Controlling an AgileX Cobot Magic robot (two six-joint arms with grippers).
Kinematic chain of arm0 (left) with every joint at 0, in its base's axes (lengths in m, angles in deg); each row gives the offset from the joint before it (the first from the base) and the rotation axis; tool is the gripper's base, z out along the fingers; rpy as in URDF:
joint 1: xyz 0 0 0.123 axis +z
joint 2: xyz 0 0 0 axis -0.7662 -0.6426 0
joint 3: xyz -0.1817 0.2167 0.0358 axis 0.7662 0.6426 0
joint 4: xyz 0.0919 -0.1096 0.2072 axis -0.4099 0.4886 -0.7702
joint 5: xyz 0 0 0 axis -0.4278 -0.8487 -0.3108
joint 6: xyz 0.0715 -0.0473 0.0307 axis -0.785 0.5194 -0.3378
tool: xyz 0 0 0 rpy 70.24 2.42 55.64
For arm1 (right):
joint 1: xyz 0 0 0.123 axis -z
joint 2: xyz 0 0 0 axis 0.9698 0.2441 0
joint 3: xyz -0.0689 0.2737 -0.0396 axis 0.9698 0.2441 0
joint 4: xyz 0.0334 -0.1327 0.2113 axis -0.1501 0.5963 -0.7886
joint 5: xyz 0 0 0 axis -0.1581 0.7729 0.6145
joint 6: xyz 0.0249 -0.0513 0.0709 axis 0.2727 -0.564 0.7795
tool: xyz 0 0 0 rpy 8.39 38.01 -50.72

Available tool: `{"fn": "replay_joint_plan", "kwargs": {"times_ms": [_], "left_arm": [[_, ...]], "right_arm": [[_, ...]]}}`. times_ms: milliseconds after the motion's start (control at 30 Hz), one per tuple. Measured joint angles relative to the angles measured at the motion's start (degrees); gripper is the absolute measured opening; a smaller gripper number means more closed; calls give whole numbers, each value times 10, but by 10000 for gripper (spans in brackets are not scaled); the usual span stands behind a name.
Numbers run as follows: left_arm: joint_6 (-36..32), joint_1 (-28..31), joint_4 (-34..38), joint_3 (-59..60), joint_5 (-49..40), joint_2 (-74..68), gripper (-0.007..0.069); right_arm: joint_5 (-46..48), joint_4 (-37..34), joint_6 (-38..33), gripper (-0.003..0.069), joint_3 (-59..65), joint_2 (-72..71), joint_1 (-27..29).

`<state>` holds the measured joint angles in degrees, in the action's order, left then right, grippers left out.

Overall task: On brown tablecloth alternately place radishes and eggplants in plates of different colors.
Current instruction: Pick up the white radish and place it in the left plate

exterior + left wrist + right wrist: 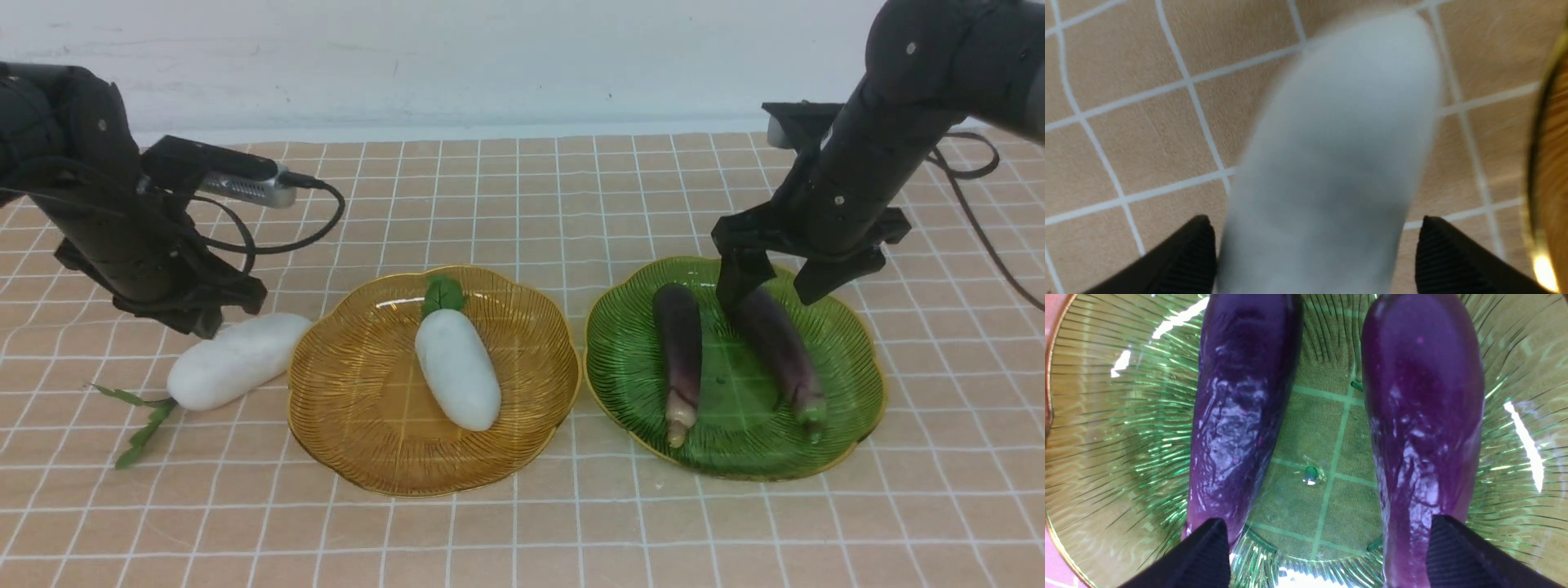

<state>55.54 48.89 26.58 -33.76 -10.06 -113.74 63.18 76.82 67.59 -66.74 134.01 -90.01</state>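
Observation:
On the brown tablecloth (pixel 522 196), one radish (pixel 457 367) lies in the amber plate (pixel 343 408). The other radish (pixel 233 359) lies on the cloth just left of that plate, leaves pointing to the left. My left gripper (pixel 208 320) is open and low over its far end. In the left wrist view the radish (pixel 1331 143) sits between the open fingers (pixel 1198 253), with a gap on one side. Two eggplants (pixel 682 355) (pixel 780 347) lie side by side in the green plate (pixel 620 343). My right gripper (pixel 775 287) is open over their far ends and holds nothing; the right wrist view shows both (pixel 1237 408) (pixel 1421 416).
The two plates stand close side by side in the middle of the table. The amber plate's rim (pixel 1541 171) is right beside the loose radish. A white wall runs along the table's far edge. The left arm's cable (pixel 310 220) hangs above the cloth behind the amber plate.

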Motion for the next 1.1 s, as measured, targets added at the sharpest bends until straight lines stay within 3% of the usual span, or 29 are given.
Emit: {"fn": "replay_joint_plan", "kwargs": {"times_ms": [300, 500, 567, 633, 733, 833, 933, 1100], "left_arm": [[0, 0, -28, -11, -50, -8, 400], [34, -1, -13, -68, -162, 30, 381], [61, -2, 40, -89, -211, 55, 381], [80, -14, 108, -93, -249, 70, 381], [89, -55, 172, -93, -235, 56, 382], [106, -103, 191, -93, -173, 20, 391], [119, -119, 192, -93, -137, -5, 426], [136, -119, 190, -92, -117, -24, 512]], "right_arm": [[0, 0, 0, 590, 0, 0, 0], [0, 2, 0, 573, 0, -6, 0], [0, 2, -8, 521, 0, -24, 0], [0, 2, -17, 420, 0, -49, 0], [2, -1, -19, 232, 0, -103, 0], [3, -3, -19, 41, 4, -181, 0], [8, -4, -19, -9, 36, -278, 0], [14, 24, -19, -15, 114, -438, 0]]}}
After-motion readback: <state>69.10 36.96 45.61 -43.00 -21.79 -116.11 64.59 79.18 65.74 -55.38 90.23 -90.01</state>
